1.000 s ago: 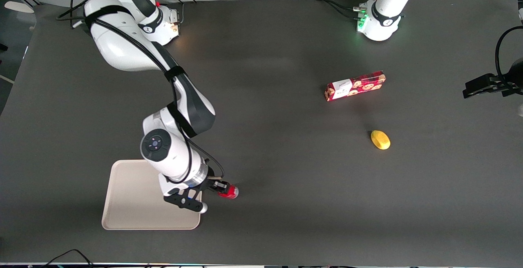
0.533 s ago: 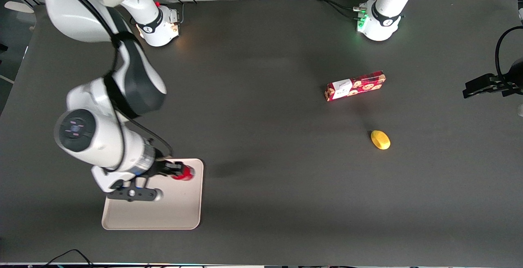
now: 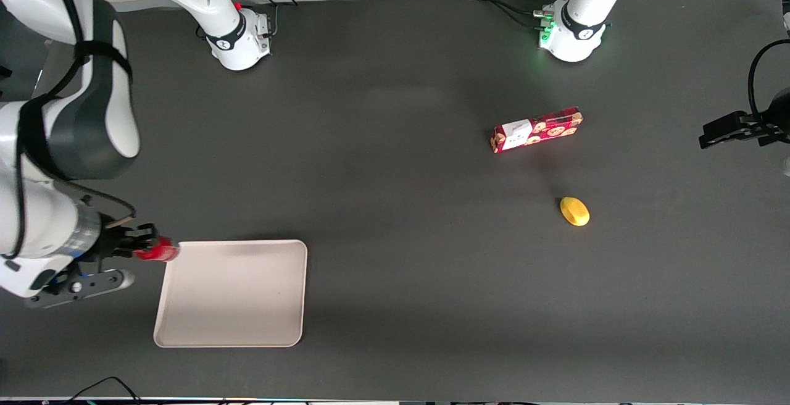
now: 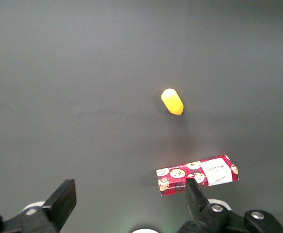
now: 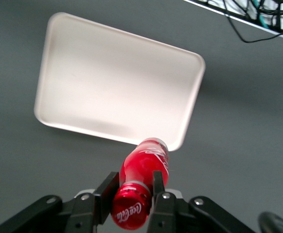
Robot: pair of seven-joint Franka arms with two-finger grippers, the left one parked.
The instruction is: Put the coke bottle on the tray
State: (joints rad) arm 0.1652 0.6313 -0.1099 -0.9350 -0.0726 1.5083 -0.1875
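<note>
Dark grey mat (image 3: 395, 238) covers the whole table, with pale wall along the upper edge of the front frame.

Tray (image 3: 231, 294) is seen flat at lower left of the front frame, with nothing resting on it.

Cookie box (image 3: 537, 129) is noted at right of centre toward the parked arm's end; a yellow lump (image 3: 574, 211) lies below it in the frame, nearer the camera.

Gripper (image 3: 145, 248) is held at the far left edge of the frame, just outside the tray's upper-left corner. Its fingers are clamped narrow on the bottle (image 3: 158, 250), just under the red cap, as shown in the wrist view (image 5: 140, 189).

Change noted: half a second ago the bottle was carried above the tray's upper right; it has since been swept across and past the tray's edge. The placement is judged overshot, or a high transit arc. The bottle is not yet set down; a return over the tray and a descent would be needed.
</note>
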